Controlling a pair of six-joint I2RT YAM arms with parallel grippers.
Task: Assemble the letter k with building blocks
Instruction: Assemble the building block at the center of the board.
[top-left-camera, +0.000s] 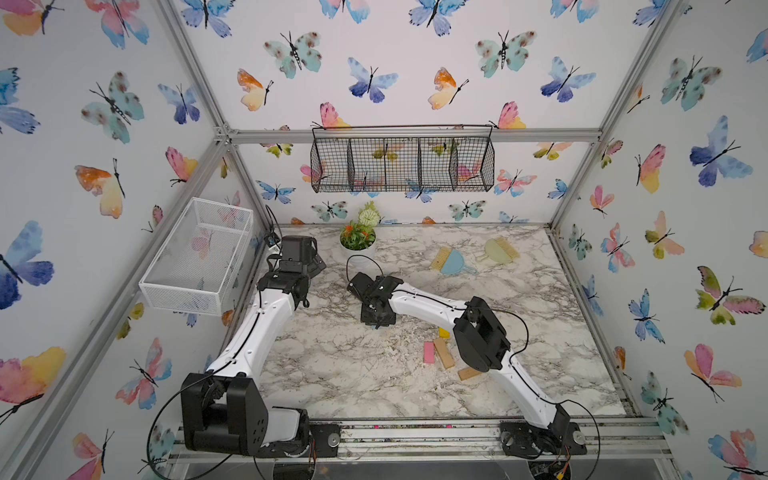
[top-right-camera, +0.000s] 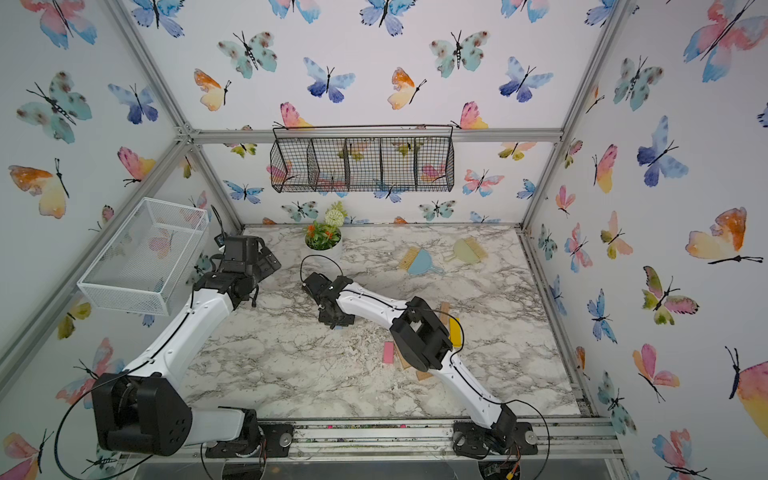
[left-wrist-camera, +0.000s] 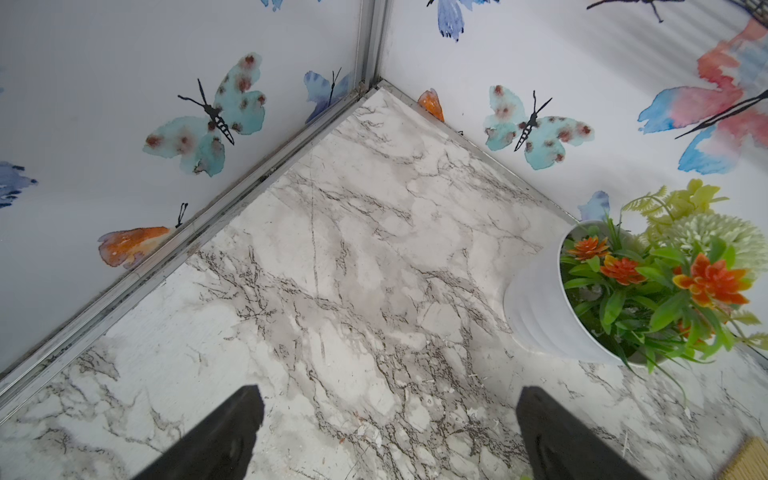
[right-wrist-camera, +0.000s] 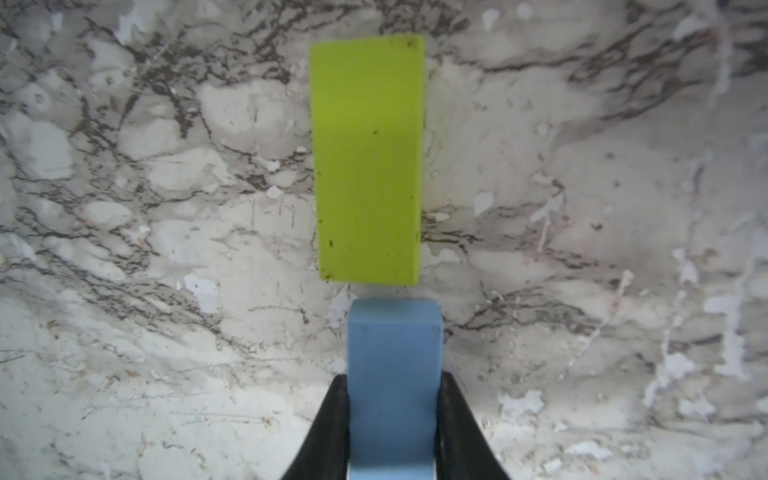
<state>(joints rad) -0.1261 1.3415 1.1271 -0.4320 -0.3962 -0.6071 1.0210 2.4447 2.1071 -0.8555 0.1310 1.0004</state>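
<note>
Both arms share one build. The left arm (top-left-camera: 266, 318) and right arm (top-left-camera: 424, 301) have glossy white, rounded link shells that taper toward black joints, and small dark screws (top-left-camera: 248, 351) dot the shells. The boxy black shoulder housing (top-left-camera: 224, 411) has a cluster of small holes in its side. A blocky black elbow housing (top-left-camera: 482, 338) sits between the right arm's white links. Thin black cable (top-left-camera: 527, 332) runs along the links and loops free. The left gripper (left-wrist-camera: 388, 432) has flat, matte black fingers (left-wrist-camera: 220, 440). The right gripper (right-wrist-camera: 392, 378) has curved black ones.
</note>
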